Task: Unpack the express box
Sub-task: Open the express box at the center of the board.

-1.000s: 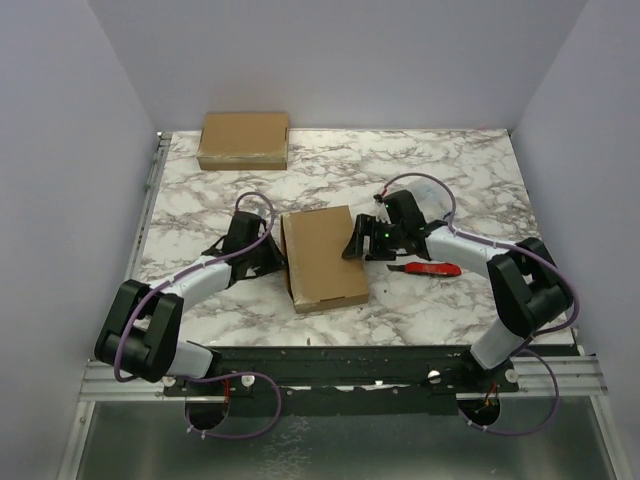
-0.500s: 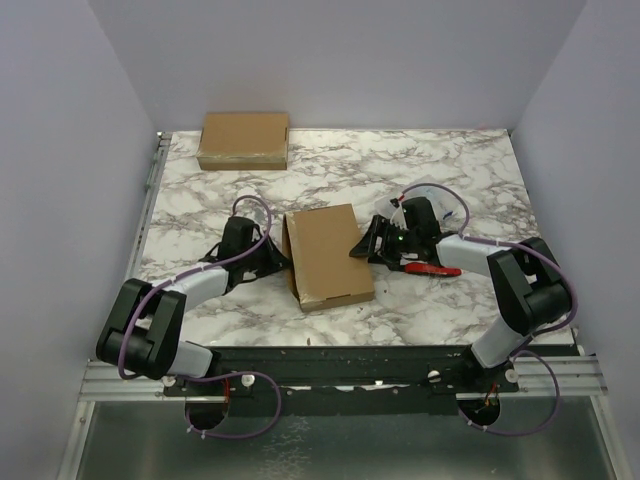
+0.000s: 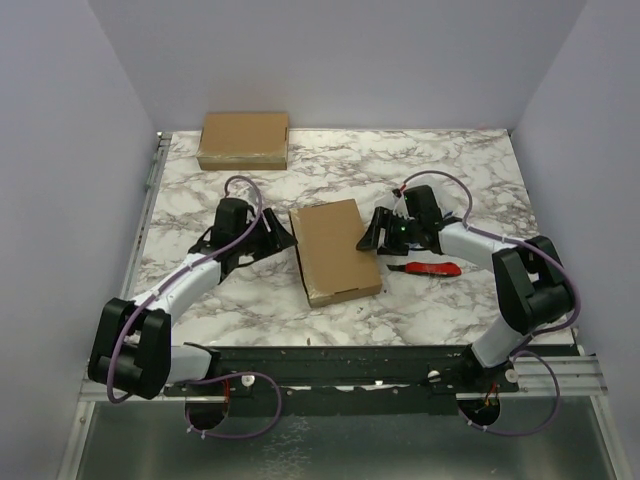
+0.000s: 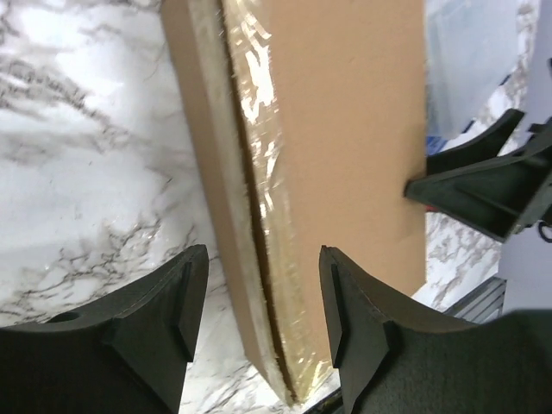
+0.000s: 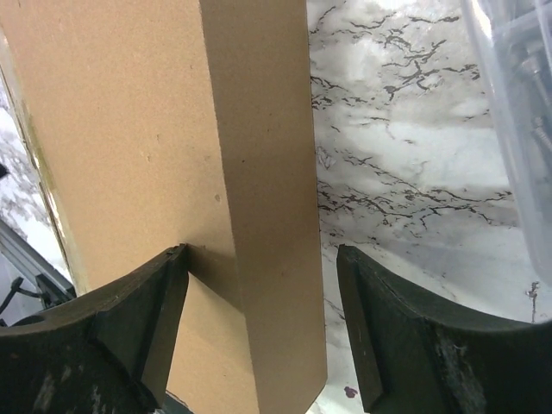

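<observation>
- Top view: the express box (image 3: pixel 335 252) lies flat in the middle of the worktop (image 3: pixel 450 170), closed, between the left fingers (image 3: pixel 283 238) and the right fingers (image 3: pixel 372 236). A red cutter (image 3: pixel 432 268) lies near the right arm, and a second box (image 3: pixel 244 140) sits at the far left.
- Left wrist: fingers (image 4: pixel 164 302) spread, with the box's taped seam (image 4: pixel 259 207) in the gap, already slit.
- Right wrist: fingers (image 5: pixel 388 328) spread astride the box's side wall (image 5: pixel 259 172), pinching nothing.
- Unpacking looks barely begun: the seam is cut, but opening and emptying remain.
</observation>
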Action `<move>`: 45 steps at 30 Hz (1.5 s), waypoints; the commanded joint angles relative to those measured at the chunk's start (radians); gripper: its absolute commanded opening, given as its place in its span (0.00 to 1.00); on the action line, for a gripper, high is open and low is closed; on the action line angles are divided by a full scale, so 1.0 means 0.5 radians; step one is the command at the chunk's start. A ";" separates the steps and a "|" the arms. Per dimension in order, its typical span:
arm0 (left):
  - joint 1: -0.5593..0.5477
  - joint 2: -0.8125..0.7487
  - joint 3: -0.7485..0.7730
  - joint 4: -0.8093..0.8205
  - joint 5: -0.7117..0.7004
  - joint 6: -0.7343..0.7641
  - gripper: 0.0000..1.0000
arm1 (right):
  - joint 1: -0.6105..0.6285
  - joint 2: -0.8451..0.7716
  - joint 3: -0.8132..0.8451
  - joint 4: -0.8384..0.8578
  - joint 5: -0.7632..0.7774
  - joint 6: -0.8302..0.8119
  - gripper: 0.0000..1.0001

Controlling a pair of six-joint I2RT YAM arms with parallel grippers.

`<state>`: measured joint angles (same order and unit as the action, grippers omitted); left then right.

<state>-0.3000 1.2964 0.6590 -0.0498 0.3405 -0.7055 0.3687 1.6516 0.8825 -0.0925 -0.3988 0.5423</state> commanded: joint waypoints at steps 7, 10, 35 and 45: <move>0.038 0.257 0.365 -0.108 -0.152 0.080 0.54 | -0.013 0.105 0.301 -0.254 0.149 -0.152 0.77; 0.041 0.382 0.471 -0.105 -0.253 0.155 0.53 | -0.013 0.179 0.443 -0.323 0.145 -0.198 0.82; 0.096 0.824 0.536 -0.099 -0.426 0.183 0.33 | -0.104 0.712 0.899 -0.292 0.091 -0.103 0.71; 0.217 0.774 0.368 -0.021 -0.340 0.170 0.31 | -0.139 0.728 0.778 -0.227 0.097 -0.079 0.68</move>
<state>-0.2146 1.6760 0.8738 -0.0422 0.1703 -0.6312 0.3202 1.9789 1.3060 -0.1795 -0.4099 0.5278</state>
